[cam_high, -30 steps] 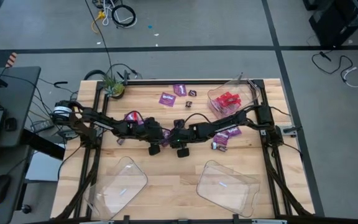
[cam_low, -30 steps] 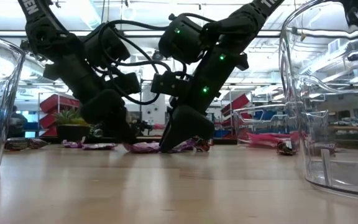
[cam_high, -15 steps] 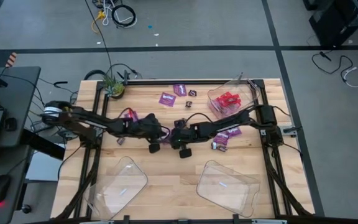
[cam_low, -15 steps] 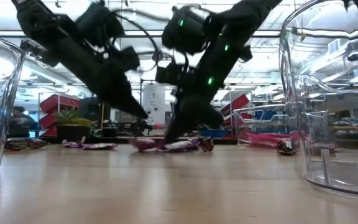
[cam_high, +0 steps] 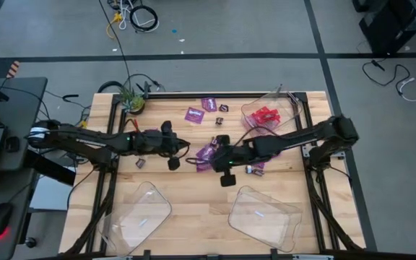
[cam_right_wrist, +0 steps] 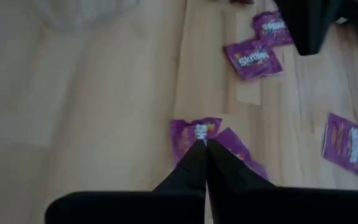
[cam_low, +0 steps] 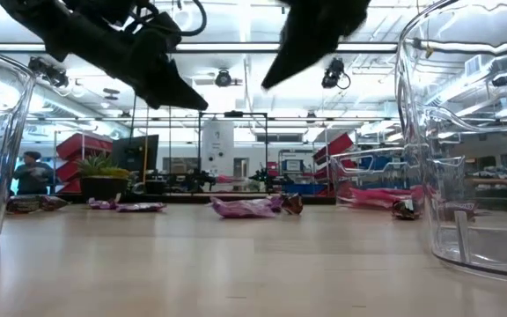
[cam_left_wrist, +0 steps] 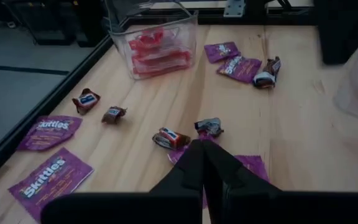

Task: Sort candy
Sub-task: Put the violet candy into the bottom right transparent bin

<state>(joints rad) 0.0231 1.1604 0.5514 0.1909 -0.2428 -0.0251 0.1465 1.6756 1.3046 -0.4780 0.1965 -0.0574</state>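
Purple candy packets [cam_high: 206,149] lie flat on the wooden table near its middle, shown in the low view as a purple packet [cam_low: 245,208]. My left gripper [cam_left_wrist: 204,163] hangs shut and empty above them, as does my right gripper [cam_right_wrist: 204,155]. In the low view the left gripper [cam_low: 192,99] and the right gripper [cam_low: 271,79] are both high, clear of the table. Small brown wrapped pieces [cam_left_wrist: 171,138] lie close by. Red packets [cam_left_wrist: 157,53] sit inside a clear tray [cam_high: 269,115] at the far right.
Two clear trays stand at the near edge, one left [cam_high: 139,217] and one right [cam_high: 264,217]. More purple packets [cam_high: 193,114] and a brown piece [cam_high: 224,108] lie near the far edge; other packets [cam_high: 258,155] lie under the right arm. A small plant [cam_high: 132,101] stands at the far left corner.
Both grippers have risen from the table top, where their tips stood among the purple packets, and now hang well above it. The left gripper has moved almost straight up. The purple packets stay on the table.
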